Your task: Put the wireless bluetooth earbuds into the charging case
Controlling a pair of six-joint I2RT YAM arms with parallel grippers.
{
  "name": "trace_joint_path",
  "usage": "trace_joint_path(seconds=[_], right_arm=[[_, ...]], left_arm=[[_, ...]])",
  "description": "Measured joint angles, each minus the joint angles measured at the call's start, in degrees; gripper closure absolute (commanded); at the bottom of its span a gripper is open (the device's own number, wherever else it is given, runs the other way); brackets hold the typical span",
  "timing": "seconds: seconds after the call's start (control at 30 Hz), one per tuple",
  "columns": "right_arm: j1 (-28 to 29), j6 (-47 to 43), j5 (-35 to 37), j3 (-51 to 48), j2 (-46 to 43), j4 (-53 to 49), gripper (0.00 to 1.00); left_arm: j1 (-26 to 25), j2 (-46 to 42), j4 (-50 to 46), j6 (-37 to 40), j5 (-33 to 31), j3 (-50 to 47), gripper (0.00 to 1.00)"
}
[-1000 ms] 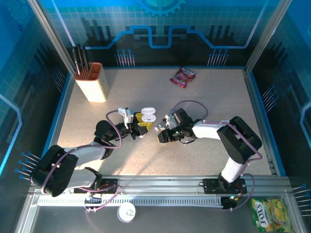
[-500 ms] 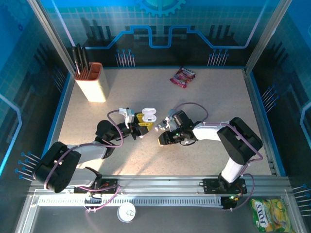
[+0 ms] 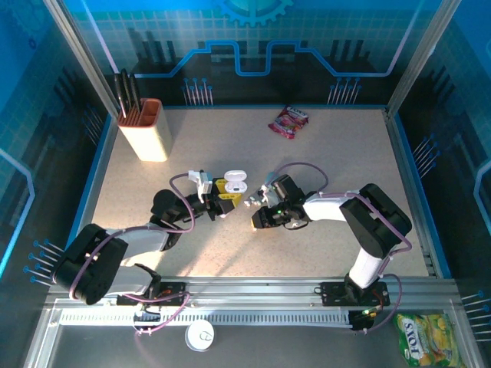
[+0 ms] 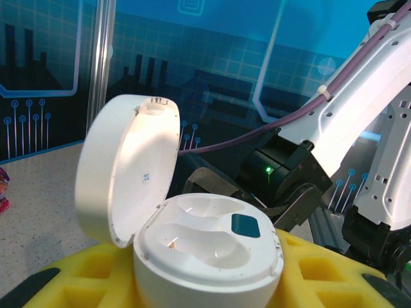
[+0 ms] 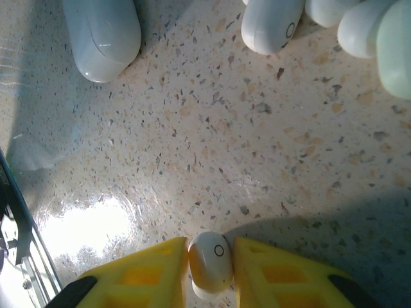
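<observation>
Barely begun: the left gripper (image 3: 228, 189) clamps the open charging case (image 4: 205, 247), both wells empty, while the right gripper (image 5: 209, 255) pinches one white earbud (image 5: 207, 266) down on the desk (image 5: 192, 128), other earbuds (image 5: 273, 25) lying loose

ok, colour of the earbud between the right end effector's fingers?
White earbud; clearest in the right wrist view.

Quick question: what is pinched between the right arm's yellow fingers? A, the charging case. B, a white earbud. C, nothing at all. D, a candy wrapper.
B: the right wrist view shows a small white earbud squeezed between the two yellow fingers, touching both.
</observation>
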Motion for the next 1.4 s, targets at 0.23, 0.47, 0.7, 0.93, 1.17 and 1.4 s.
trace_joint_path(seconds=[0.23, 0.47, 0.7, 0.93, 1.17, 1.4], right_arm=[[0.6, 0.2, 2.0, 0.2, -0.4, -0.4, 0.8], [1.1, 0.1, 12.8, -0.2, -8.2, -5.5, 0.79], [2.1, -1.0, 30.2, 2.4, -15.1, -15.8, 0.79], [4.8, -1.6, 47.1, 9.4, -13.2, -26.7, 0.8], [6.2, -1.7, 53.2, 11.9, -10.1, -30.9, 0.79], [7.1, -4.9, 50.1, 8.7, -16.1, -25.9, 0.8]], left_arm=[[0.0, -0.4, -0.1, 0.2, 0.0, 0.0, 0.6], [0.0, -2.1, -2.2, 2.9, -0.5, 0.0, 0.6], [0.0, -4.5, -8.0, 7.2, -2.0, 0.0, 0.6], [0.0, -4.6, -11.4, 9.2, -2.6, 0.0, 0.6], [0.0, -4.6, -12.7, 10.2, -2.7, 0.0, 0.6], [0.0, -4.5, -14.0, 10.7, -2.8, 0.0, 0.6]])
